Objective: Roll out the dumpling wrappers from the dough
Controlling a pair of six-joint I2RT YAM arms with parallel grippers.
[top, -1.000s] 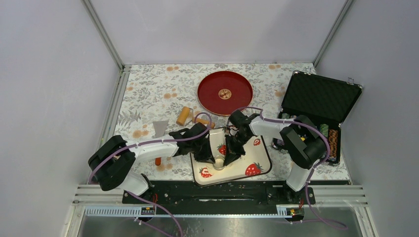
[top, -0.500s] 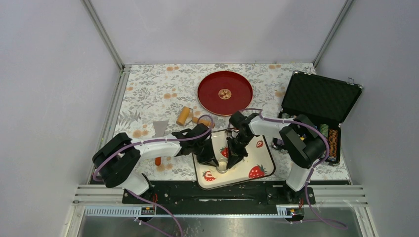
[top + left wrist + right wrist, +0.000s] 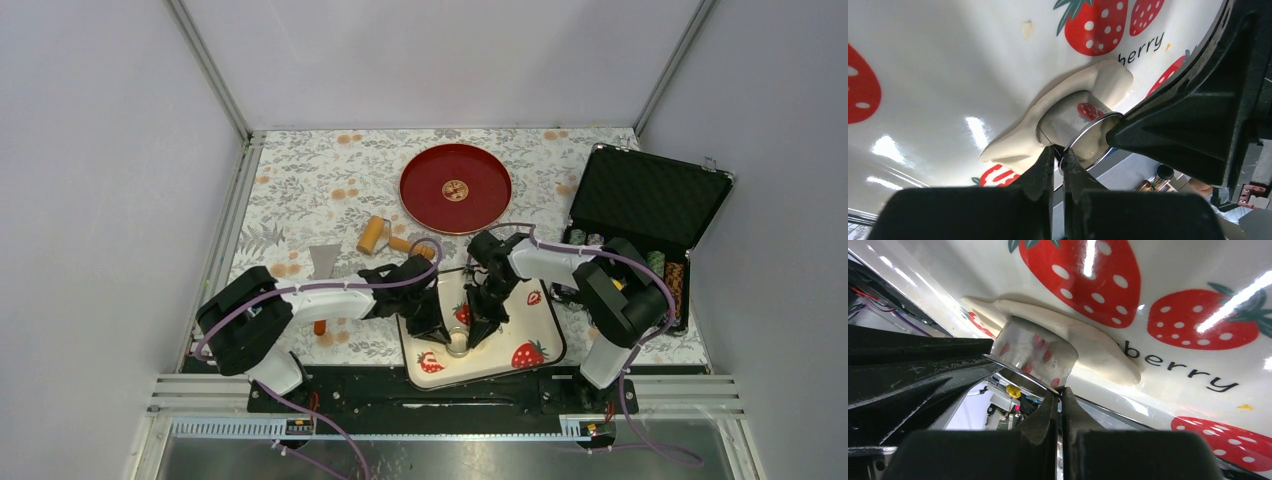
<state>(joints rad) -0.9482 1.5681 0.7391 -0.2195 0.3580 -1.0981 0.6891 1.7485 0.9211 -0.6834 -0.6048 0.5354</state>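
- Overhead, left gripper and right gripper meet over the ring cutter at the front of the tray;
- left wrist: jaws pinched narrow on the ring cutter's rim; dough lies flattened on the tray beneath it;
- right wrist: jaws likewise clamp that rim.

Left claw and right claw hem the ring cutter; tray's right end open.

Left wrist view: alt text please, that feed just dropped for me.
The left gripper is shut on the rim of the metal ring cutter, which stands pressed into the flattened dough on the strawberry-print tray. The right gripper grips the rim opposite.
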